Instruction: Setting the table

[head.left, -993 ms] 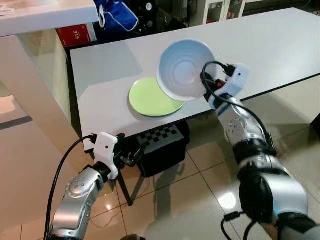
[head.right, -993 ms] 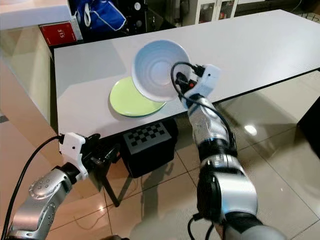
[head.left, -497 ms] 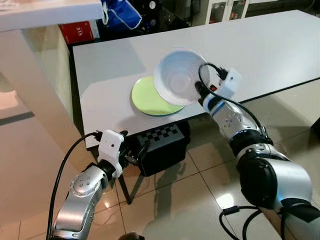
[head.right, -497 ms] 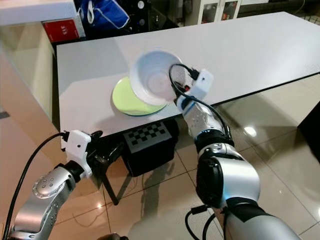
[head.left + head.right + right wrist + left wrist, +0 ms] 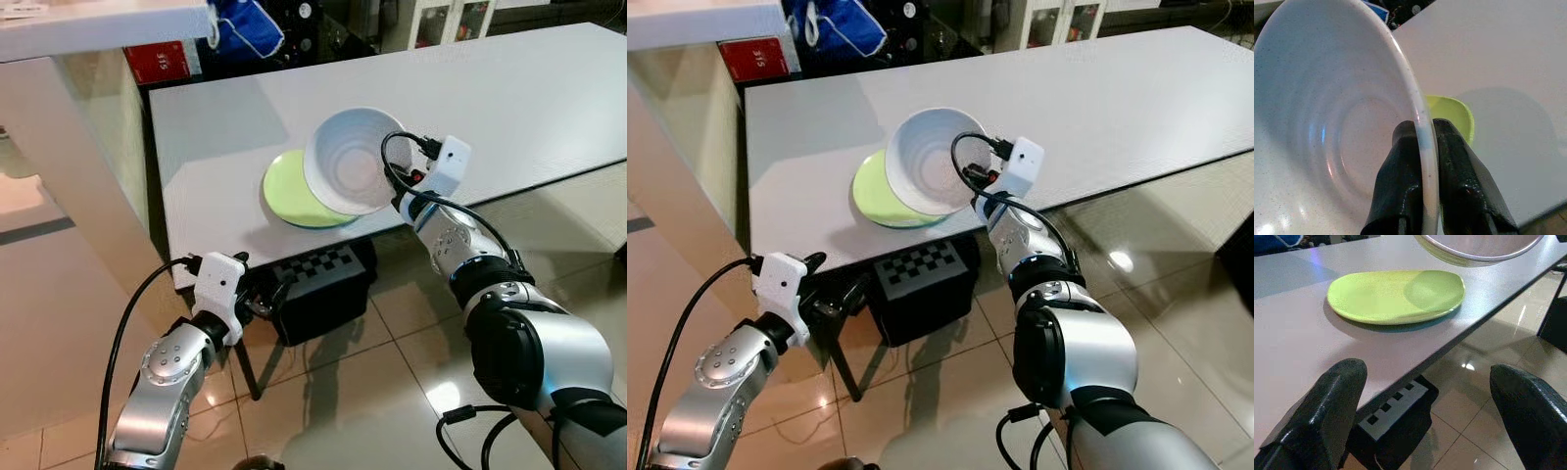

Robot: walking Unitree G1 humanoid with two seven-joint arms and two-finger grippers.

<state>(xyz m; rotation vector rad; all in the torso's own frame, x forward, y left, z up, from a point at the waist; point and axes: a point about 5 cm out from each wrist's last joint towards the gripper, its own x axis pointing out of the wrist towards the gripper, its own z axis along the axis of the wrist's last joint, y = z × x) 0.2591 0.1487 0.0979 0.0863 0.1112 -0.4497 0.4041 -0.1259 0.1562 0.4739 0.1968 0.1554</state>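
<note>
One flat lime-green plate (image 5: 299,191) on grey table (image 5: 509,88); black checkered box (image 5: 318,284) underneath. Right gripper (image 5: 1422,161) pinches rim of one white round bowl (image 5: 353,162) above plate. Left gripper (image 5: 1435,416) spread wide, empty.

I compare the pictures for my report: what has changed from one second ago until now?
The right gripper, clamped on the rim of the white bowl, has brought it down a little, still tilted, over the green plate. The plate stayed in its place on the table. The left gripper still waits open, below the table edge.
</note>
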